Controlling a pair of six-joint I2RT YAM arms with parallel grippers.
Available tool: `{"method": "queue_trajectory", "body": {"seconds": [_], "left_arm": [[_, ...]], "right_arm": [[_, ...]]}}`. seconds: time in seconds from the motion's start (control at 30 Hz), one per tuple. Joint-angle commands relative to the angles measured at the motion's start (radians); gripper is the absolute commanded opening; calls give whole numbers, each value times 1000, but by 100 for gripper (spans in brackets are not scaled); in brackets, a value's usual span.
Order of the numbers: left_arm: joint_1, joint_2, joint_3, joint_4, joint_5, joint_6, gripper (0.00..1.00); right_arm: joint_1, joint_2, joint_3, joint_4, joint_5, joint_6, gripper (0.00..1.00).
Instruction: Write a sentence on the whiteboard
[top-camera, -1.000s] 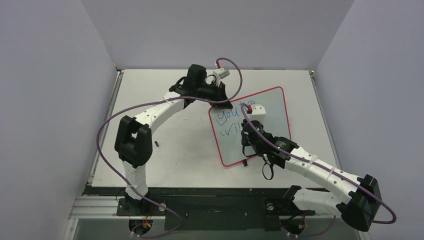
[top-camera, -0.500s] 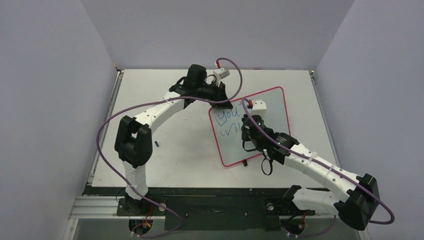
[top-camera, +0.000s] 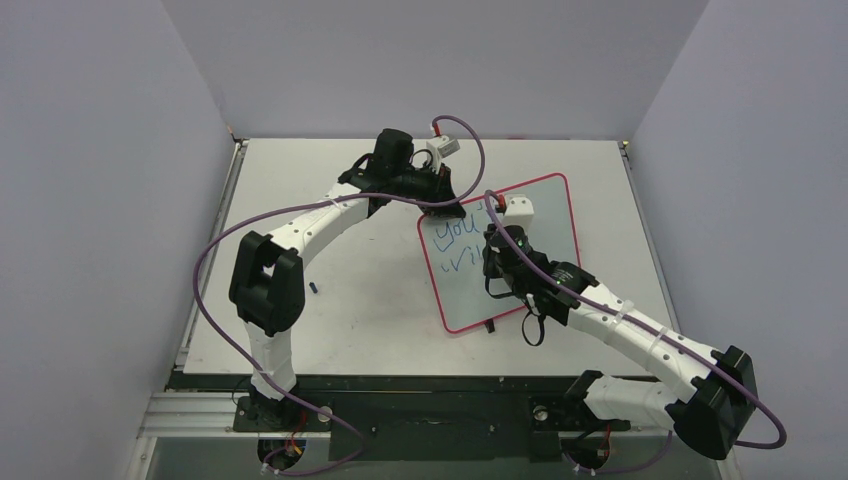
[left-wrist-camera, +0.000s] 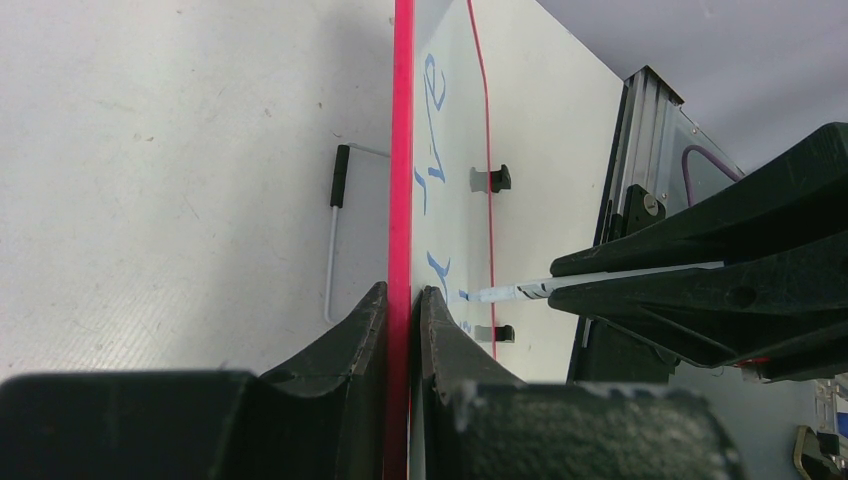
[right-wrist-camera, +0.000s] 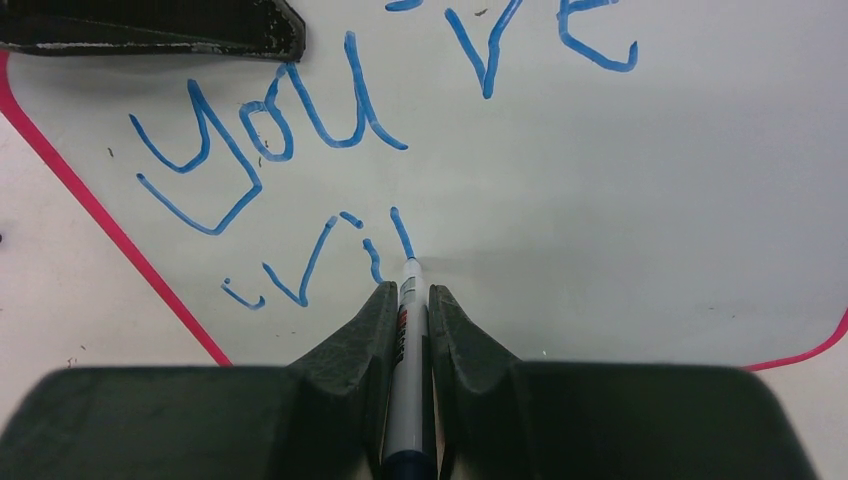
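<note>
The whiteboard (top-camera: 545, 215), glossy white with a pink-red frame, stands tilted on the table. My left gripper (top-camera: 443, 208) is shut on its upper left edge, and the left wrist view shows the red rim (left-wrist-camera: 403, 150) pinched between the jaws (left-wrist-camera: 402, 292). The sentence (right-wrist-camera: 270, 120) is blue lettering: "you're" on top and a few uneven letters (top-camera: 455, 262) below. My right gripper (right-wrist-camera: 408, 290) is shut on a white pen (right-wrist-camera: 408, 340). The pen's tip touches the board at the end of the second line. The pen (left-wrist-camera: 520, 291) also shows from the side, meeting the board face.
A small blue cap (top-camera: 314, 288) lies on the table left of the board. The board's black feet (left-wrist-camera: 490, 179) and a thin wire stand (left-wrist-camera: 335, 230) rest on the tabletop. Purple cables loop over both arms. Grey walls close in the table on three sides.
My right gripper with the pen has shifted slightly up the board towards its far edge. The left arm and the board have stayed still.
</note>
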Motion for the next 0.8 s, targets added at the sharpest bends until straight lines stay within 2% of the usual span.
{"method": "queue_trajectory", "body": {"seconds": [0.0, 0.77], "left_arm": [[-31, -3, 2, -26, 17, 62, 0], [-31, 4, 19, -23, 20, 49, 0]], "right_arm": [[-14, -9, 21, 79, 3, -3, 0], [-75, -54, -36, 122, 52, 4, 0]]}}
